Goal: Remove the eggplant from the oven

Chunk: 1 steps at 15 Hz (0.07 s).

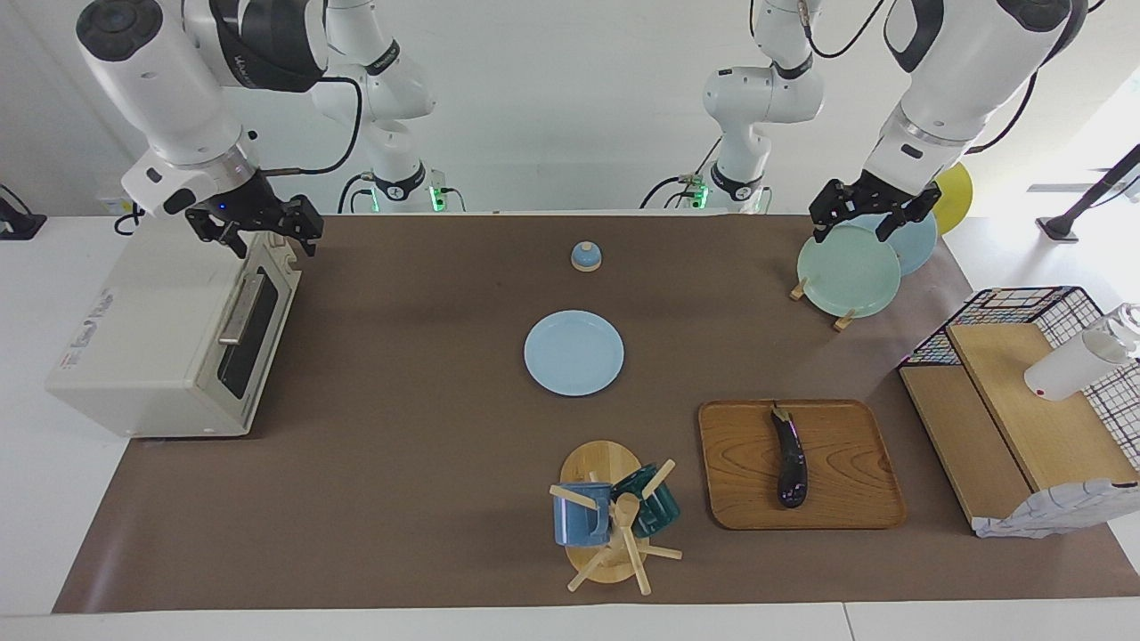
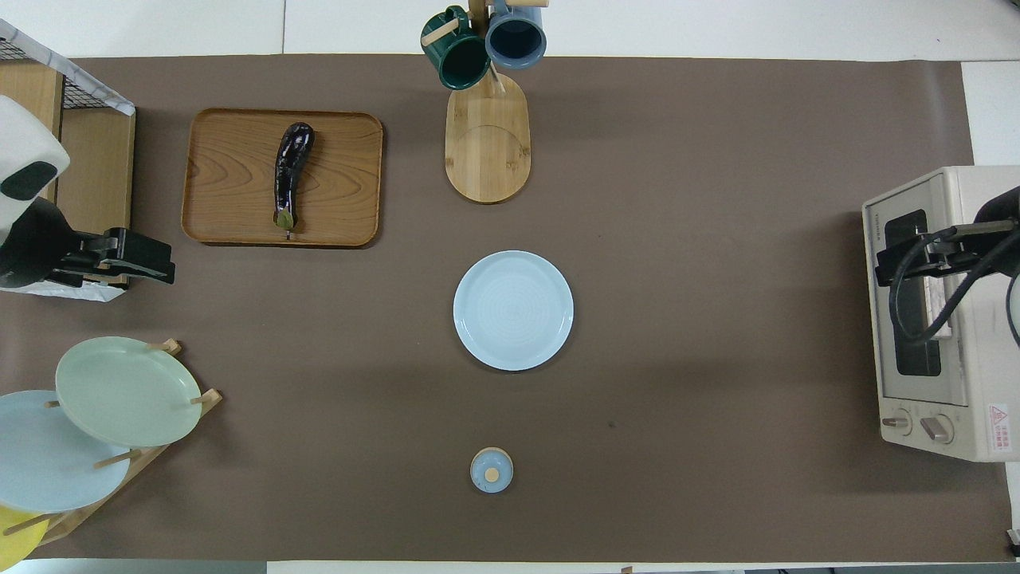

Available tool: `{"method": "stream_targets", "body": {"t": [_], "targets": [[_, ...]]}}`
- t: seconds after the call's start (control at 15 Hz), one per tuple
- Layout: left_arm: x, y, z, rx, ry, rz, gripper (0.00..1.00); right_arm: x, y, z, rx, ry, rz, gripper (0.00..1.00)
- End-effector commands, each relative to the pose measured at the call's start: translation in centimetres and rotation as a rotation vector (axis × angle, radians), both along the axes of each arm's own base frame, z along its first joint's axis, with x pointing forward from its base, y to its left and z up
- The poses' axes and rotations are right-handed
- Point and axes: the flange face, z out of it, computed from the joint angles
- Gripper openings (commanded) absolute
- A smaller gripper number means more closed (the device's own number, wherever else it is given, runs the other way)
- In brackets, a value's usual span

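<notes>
The dark purple eggplant lies on a wooden tray, outside the oven, with its stem end toward the robots; it also shows in the overhead view. The cream-white oven stands at the right arm's end of the table, with its dark glass door shut. My right gripper hangs open and empty over the middle of the oven's door side. My left gripper hangs open and empty over the gap between the plate rack and the wooden box.
A light blue plate lies mid-table, with a small blue lid nearer the robots. A mug tree holds blue and green mugs beside the tray. A plate rack and a wire basket with a wooden box stand at the left arm's end.
</notes>
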Motion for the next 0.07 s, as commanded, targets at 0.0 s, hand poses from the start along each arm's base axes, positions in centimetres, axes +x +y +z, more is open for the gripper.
{"method": "stream_targets", "body": {"t": [0.0], "targets": [[0.11,-0.26,0.12,-0.012,0.004,0.011,1.00,-0.36,-0.24,0.15,0.024,0.010,-0.013,1.00]]}}
